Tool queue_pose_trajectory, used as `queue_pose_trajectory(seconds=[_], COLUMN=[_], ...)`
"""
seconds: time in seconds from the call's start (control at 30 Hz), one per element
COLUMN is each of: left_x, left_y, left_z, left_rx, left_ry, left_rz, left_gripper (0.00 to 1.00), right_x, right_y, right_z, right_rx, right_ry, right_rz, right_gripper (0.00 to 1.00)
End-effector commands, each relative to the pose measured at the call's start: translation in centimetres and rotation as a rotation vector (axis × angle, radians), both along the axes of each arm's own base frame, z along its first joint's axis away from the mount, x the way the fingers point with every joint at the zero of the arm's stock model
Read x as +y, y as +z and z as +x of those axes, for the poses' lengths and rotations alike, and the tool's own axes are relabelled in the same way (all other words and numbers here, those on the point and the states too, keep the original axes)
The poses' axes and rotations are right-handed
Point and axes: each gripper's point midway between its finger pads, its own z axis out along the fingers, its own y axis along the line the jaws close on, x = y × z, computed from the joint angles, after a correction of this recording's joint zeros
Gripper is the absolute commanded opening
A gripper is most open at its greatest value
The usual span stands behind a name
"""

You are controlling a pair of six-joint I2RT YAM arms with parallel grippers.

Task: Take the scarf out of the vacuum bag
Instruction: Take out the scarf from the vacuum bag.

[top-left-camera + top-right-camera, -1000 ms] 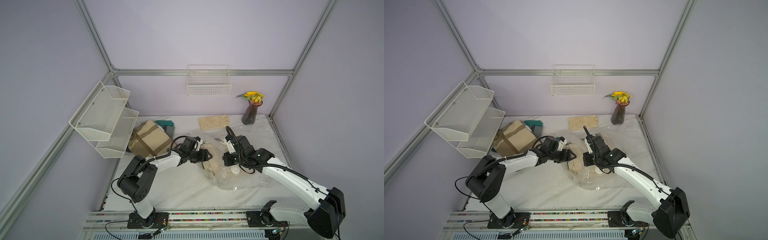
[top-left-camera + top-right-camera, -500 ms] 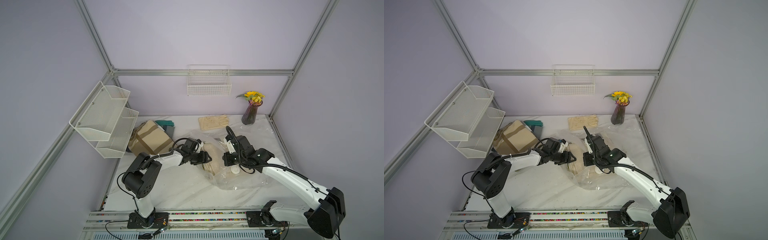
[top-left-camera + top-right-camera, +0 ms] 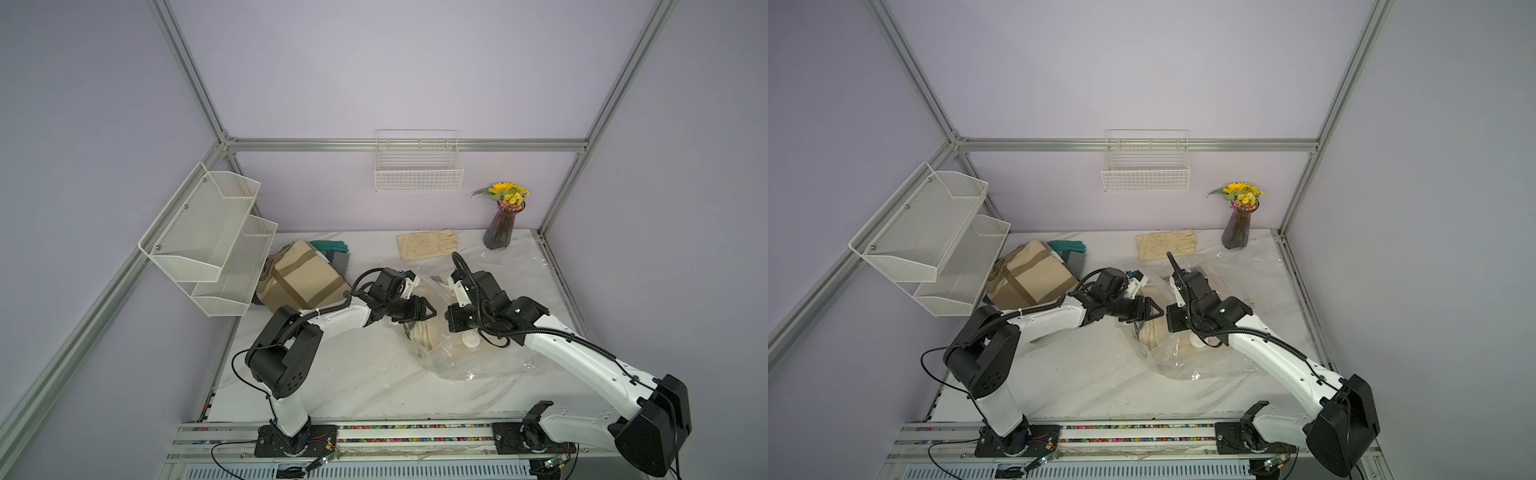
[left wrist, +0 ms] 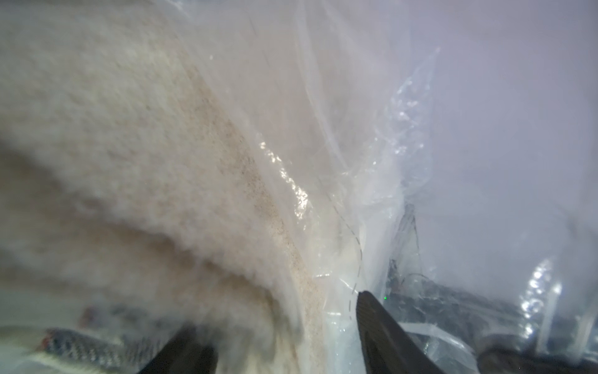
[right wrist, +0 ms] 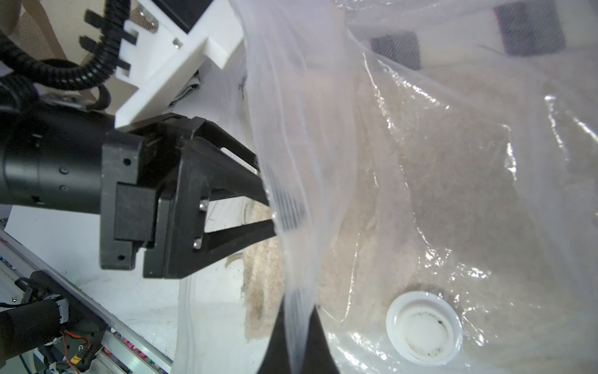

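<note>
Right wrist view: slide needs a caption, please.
Right gripper pinches the bag open; left gripper reaches in at the scarf.

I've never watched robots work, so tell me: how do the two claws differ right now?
The left gripper is open, fingers spread; the right gripper is shut. The left gripper reaches into the mouth of the vacuum bag toward the scarf; the right gripper pinches the bag's plastic, holding it up. Both are black and work on the same bag.
</note>
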Motion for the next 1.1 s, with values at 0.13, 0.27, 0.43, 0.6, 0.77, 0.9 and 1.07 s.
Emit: queue_pose_trajectory(seconds=[0.13,0.27,0.43,0.6,0.77,0.9,1.07], left_x=[0.4,1.2,1.4,1.9,2.1,2.7,3.3], left_y=[-0.2,-0.6,2.5,3.8,2.0,1.0,0.4], left_z=[-0.3,-0.6,-0.5,0.6,1.3,1.8,2.2], left_rx=[-0.008,-0.009,-0.105,-0.159,-0.103,-0.081,-0.067], left_ry=[-0.011,0.001,0.021,0.044,0.053,0.079,0.093], left_rz=[0.053,0.081,0.024,0.043,0.088,0.113,0.129], left_gripper=[0.64,0.66,0.7,0.75,0.75,0.75,0.75], right_x=[-0.3,-0.4,-0.5,-0.3,0.5,1.5,2.1], right_y=[-0.1,-0.3,-0.4,-0.2,0.9,2.0,3.0], right_z=[0.1,0.0,0.0,0.2,0.9,1.3,1.7], right_rx=[-0.003,0.002,0.002,-0.006,-0.017,-0.014,-0.022], right_ry=[-0.009,-0.01,-0.012,-0.01,0.0,0.014,0.021], right_rz=[-0.011,-0.016,-0.019,-0.011,0.013,0.042,0.069], right_gripper=[0.0,0.0,0.0,0.0,0.0,0.0,0.0])
